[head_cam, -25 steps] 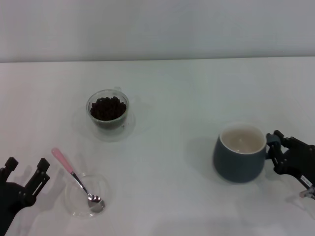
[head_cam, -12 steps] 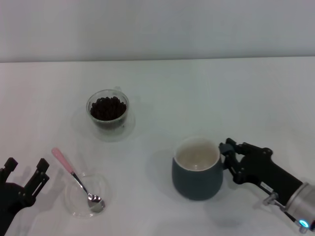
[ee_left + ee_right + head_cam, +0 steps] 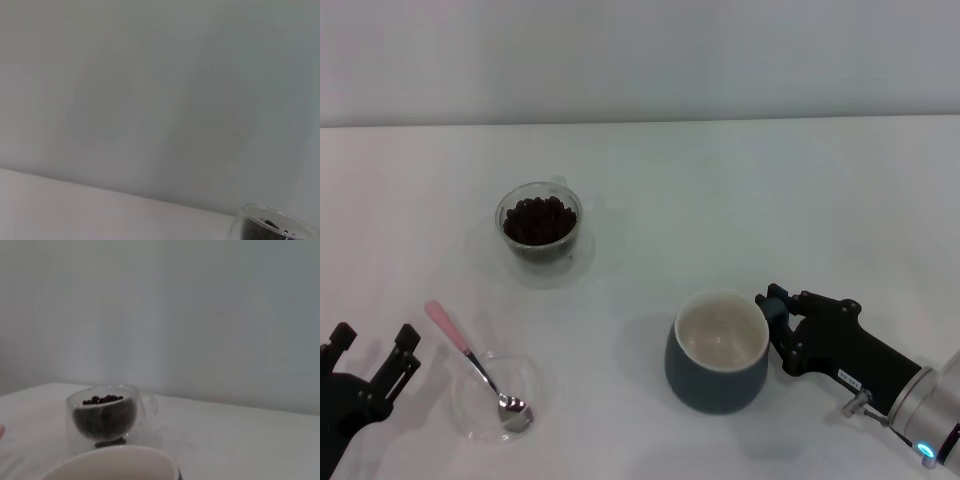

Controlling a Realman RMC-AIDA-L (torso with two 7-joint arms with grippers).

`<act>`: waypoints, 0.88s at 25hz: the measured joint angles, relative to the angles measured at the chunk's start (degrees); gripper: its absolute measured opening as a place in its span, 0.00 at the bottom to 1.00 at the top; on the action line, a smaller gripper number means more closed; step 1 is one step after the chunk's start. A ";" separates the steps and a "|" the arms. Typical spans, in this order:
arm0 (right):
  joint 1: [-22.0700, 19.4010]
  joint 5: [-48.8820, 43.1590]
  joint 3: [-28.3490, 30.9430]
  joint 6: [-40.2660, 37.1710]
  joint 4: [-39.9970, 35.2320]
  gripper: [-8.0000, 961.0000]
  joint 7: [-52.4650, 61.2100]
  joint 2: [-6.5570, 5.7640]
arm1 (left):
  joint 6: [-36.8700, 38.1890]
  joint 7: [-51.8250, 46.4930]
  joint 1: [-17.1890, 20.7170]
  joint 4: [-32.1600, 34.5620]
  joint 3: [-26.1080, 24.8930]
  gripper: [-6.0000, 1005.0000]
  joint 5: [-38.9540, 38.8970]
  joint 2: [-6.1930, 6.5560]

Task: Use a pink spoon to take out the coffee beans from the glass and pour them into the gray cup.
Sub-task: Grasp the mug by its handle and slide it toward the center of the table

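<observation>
The glass (image 3: 540,226) holds a heap of coffee beans (image 3: 539,220) at the left middle of the table. It also shows in the right wrist view (image 3: 107,416) and in the left wrist view (image 3: 272,227). The pink spoon (image 3: 460,342) lies with its metal bowl in a shallow clear dish (image 3: 525,375), handle pointing up-left. The gray cup (image 3: 717,353) stands upright right of centre, cream inside, with no beans showing in it. Its rim shows in the right wrist view (image 3: 115,460). My right gripper (image 3: 775,318) is shut on the cup's handle, which it partly hides. My left gripper (image 3: 375,342) is open at the lower left, apart from the spoon.
The white table (image 3: 720,190) runs back to a pale wall. The glass stands on a faint clear saucer (image 3: 582,262). Bare tabletop lies between the glass, the dish and the cup.
My right gripper has dragged the gray cup from the right side leftward and nearer, toward the table's middle. The left gripper, spoon and glass have not moved.
</observation>
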 joint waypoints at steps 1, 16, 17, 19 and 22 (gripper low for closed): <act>-0.05 -0.06 -0.11 0.06 0.01 0.18 -0.66 0.00 | 0.03 0.00 0.00 0.00 0.00 0.86 0.01 0.00; -2.11 -0.25 -1.35 -2.03 -0.56 0.52 4.25 -0.79 | 0.06 0.00 -0.02 -0.01 -0.09 0.86 0.05 0.00; -2.25 -0.26 -2.12 -2.09 -0.90 0.54 5.04 -0.87 | 0.06 0.00 -0.01 -0.01 -0.09 0.86 0.04 0.00; -2.34 -0.26 -4.89 -2.14 -2.30 0.60 7.60 -0.93 | 0.06 0.00 0.03 -0.01 -0.08 0.86 0.04 0.00; -2.46 -0.27 -7.96 -2.32 -3.81 0.72 10.36 -0.94 | 0.06 0.00 0.08 0.07 0.02 0.86 0.04 0.00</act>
